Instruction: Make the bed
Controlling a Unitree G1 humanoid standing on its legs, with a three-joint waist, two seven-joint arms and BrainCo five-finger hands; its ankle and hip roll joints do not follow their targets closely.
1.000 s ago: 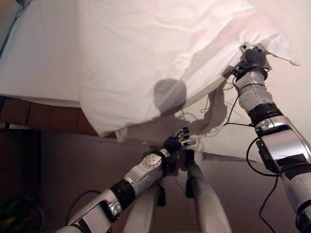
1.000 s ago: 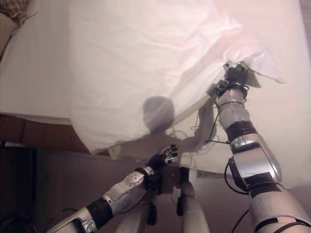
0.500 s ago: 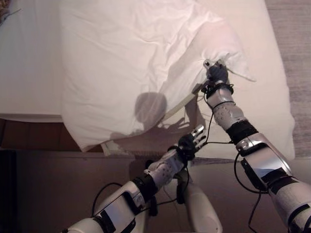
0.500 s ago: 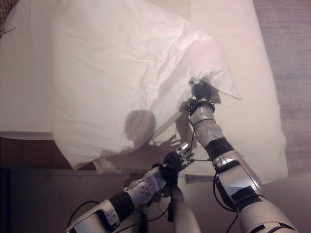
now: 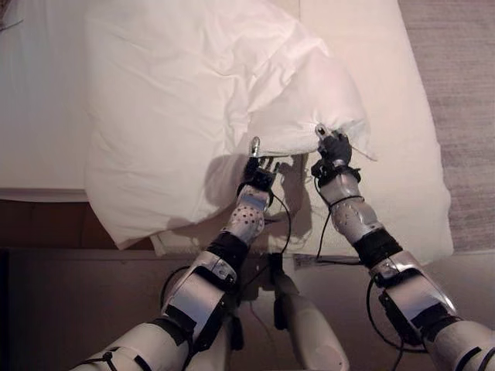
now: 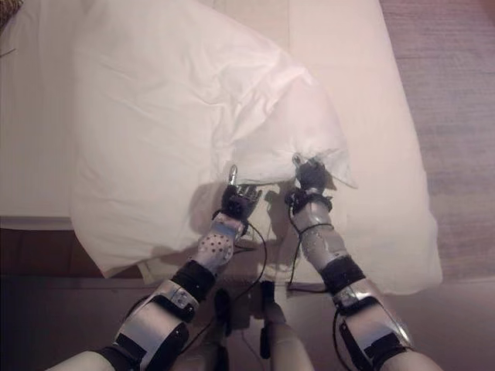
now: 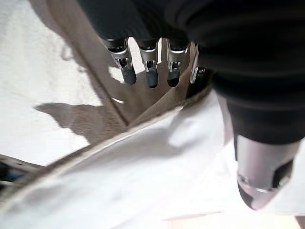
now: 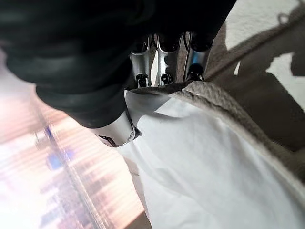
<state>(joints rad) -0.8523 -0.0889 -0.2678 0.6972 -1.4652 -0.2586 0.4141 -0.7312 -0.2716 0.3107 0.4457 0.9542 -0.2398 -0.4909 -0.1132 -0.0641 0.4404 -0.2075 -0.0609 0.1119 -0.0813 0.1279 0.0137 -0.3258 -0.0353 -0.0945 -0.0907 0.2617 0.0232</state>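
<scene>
A white duvet (image 5: 178, 100) lies rumpled over the bed, its near right corner folded up into a puffy bulge. My right hand (image 5: 332, 148) is shut on that corner's hem; in the right wrist view its fingers (image 8: 164, 62) curl over the edge of the duvet (image 8: 214, 162) with the thumb pressed on the cloth. My left hand (image 5: 259, 174) is just left of it at the duvet's lifted edge, open. In the left wrist view its fingers (image 7: 151, 74) are straight and reach under the raised hem, the duvet (image 7: 143, 171) lying between them and the thumb.
The bare mattress (image 5: 394, 116) shows to the right of the duvet and along the near edge. A grey carpet (image 5: 464, 93) runs along the bed's right side. A brown bed frame (image 5: 46, 224) and dark floor lie at the near left.
The camera has shifted. My left hand has moved forward from the bed's near edge to the duvet's hem beside the right hand. The right hand has drawn the gripped corner nearer.
</scene>
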